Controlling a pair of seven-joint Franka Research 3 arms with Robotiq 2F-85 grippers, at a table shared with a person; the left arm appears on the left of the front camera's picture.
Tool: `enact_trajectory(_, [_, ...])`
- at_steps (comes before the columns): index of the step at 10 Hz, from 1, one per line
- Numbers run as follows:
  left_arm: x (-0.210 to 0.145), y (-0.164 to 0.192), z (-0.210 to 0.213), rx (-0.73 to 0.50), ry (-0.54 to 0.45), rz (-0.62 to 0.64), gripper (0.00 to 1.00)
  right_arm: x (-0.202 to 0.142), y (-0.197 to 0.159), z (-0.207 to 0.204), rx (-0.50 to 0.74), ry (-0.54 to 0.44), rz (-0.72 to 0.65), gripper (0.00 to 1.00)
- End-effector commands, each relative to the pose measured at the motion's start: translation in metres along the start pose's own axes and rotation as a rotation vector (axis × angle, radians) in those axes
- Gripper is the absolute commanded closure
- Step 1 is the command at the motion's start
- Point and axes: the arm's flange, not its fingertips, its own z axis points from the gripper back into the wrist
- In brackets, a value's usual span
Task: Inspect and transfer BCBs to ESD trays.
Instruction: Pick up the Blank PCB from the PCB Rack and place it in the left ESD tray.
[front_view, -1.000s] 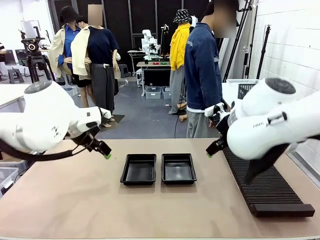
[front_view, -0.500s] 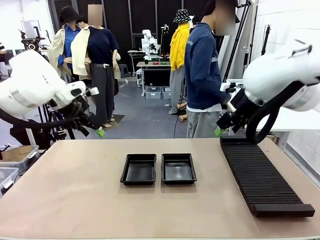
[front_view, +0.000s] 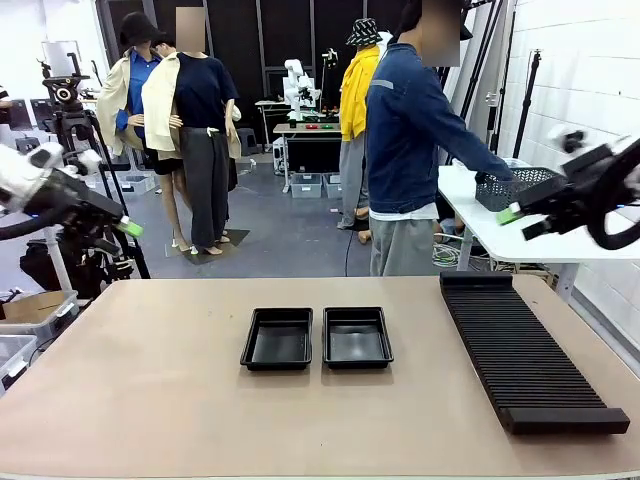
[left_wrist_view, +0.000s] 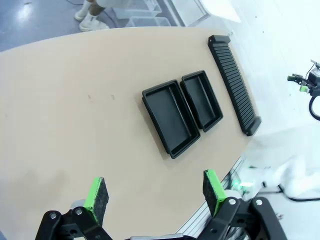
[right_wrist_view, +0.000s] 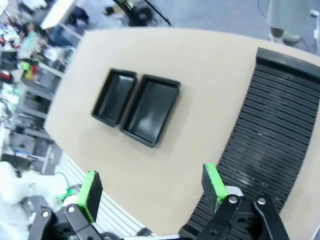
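The left fingers (left_wrist_view: 98, 196) stand wide apart, green pads facing each other with nothing between them. They hang high above the desk (front_view: 150, 400), out past its left edge. The right fingers (right_wrist_view: 214, 181) are spread just as wide and hold nothing, raised off the desk's right side, above the long black ribbed rack (front_view: 525, 350).

Down on the desk the ESD trays sit side by side near the middle, long sides almost touching: the left tray (front_view: 280, 312) and the right tray (front_view: 355, 311), both showing bare glossy floors. The rack lies well to their right.

Across the desk a person (front_view: 405, 150) in a blue jacket reaches one hand (front_view: 487, 180) to a dark mesh basket (front_view: 530, 185) on a white side table.
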Motion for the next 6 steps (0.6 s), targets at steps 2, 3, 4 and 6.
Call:
enact_trajectory(2, [-0.007,0.048,0.033,-0.163,-0.134,0.12,0.0,-0.03,-0.046,0.042,0.239,-0.159,-0.083,0.0])
enact_trajectory(3, [-0.007,0.066,0.041,-0.21,-0.17,0.169,0.0,-0.037,-0.058,0.053,0.29,-0.192,-0.095,0.0])
enact_trajectory(4, [-0.01,0.089,0.045,-0.258,-0.195,0.211,0.0,-0.045,-0.07,0.063,0.336,-0.214,-0.114,0.0])
enact_trajectory(6, [-0.023,0.125,0.051,-0.333,-0.229,0.257,0.0,-0.061,-0.096,0.077,0.408,-0.257,-0.154,0.0])
